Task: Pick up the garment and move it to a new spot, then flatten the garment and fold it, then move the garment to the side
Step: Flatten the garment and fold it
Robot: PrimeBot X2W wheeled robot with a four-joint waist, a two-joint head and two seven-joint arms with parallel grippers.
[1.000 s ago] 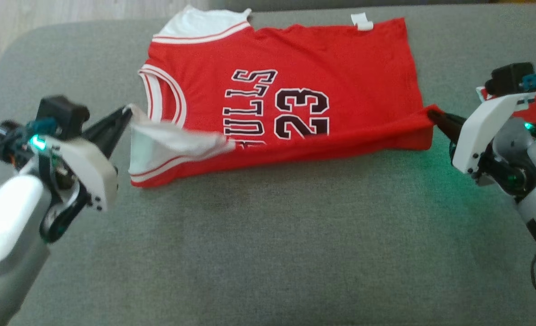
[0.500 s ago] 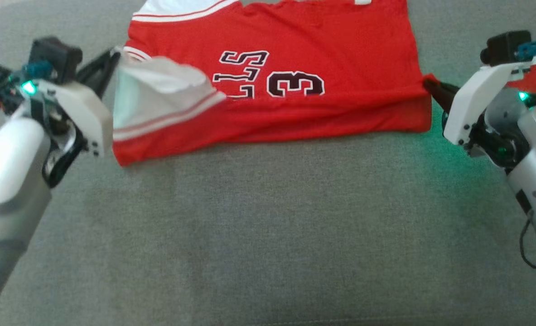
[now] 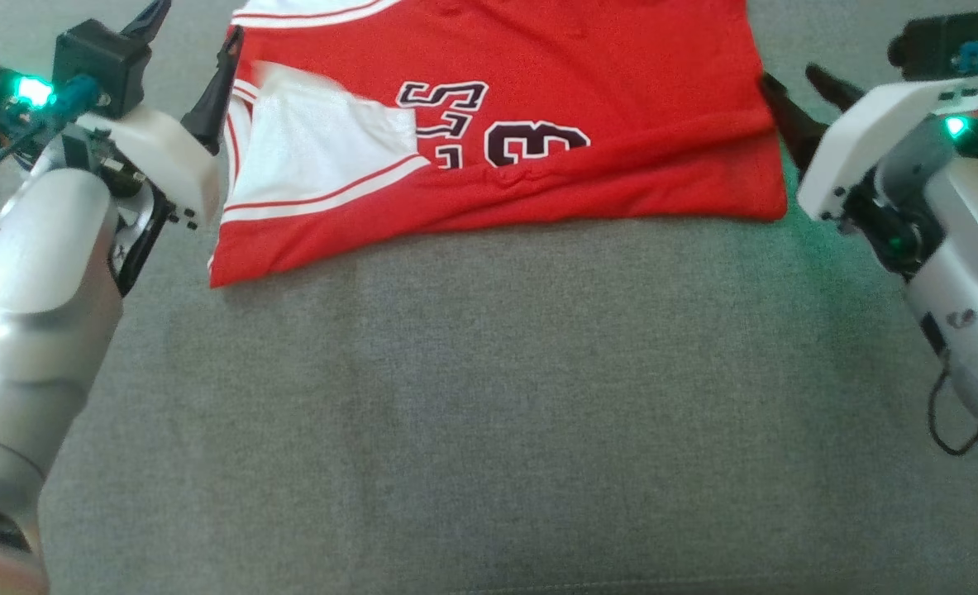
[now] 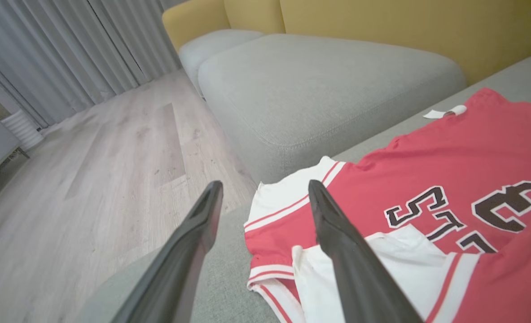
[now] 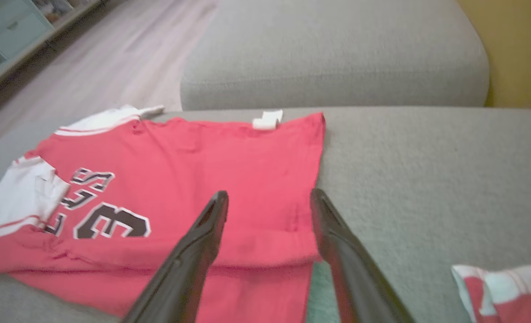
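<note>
The red Bulls jersey (image 3: 579, 74) lies folded on the grey sofa cushion (image 3: 489, 397), the left gripper (image 3: 195, 25) and right gripper (image 3: 790, 76) both spread at its ends, pinching nothing.

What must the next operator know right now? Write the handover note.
Left gripper: open, empty, beside the jersey at its armhole end.
Right gripper: open, empty, at the hem end.
The jersey lies on the grey sofa cushion, near edge folded up over the lettering.
Done: first lengthwise fold, slightly rumpled.
Left: finish folding, then move it to the side.
</note>
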